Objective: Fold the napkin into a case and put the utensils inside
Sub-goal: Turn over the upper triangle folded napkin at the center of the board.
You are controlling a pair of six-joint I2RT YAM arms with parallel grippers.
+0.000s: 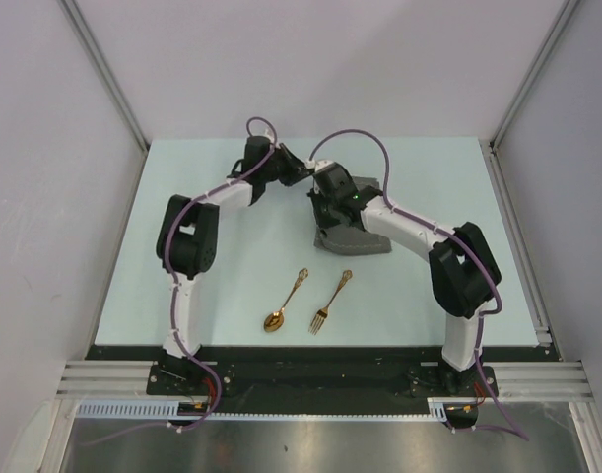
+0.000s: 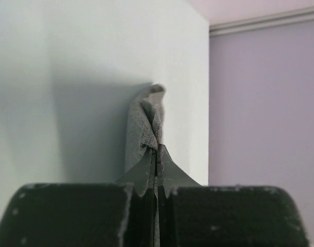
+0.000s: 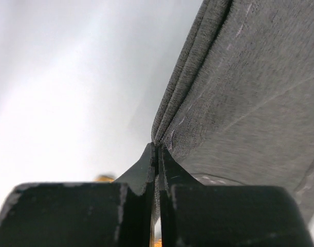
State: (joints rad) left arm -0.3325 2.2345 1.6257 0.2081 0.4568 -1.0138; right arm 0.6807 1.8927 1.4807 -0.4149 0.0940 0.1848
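Note:
The dark grey napkin (image 1: 358,239) lies partly folded and bunched at the table's far middle, half under the right arm. My left gripper (image 1: 305,177) is shut on a raised corner of the napkin (image 2: 144,126), its jaws pressed together on the cloth (image 2: 157,153). My right gripper (image 1: 326,217) is shut on a layered edge of the napkin (image 3: 239,92), the fold running up from its tips (image 3: 157,147). The gold spoon (image 1: 283,304) and gold fork (image 1: 330,303) lie side by side nearer the front, apart from the cloth. No finished case shows.
The pale table (image 1: 182,246) is bounded by grey side walls and a metal rail (image 1: 310,379) at the near edge. Both arms arch toward the far middle, their purple cables (image 1: 365,138) looping above.

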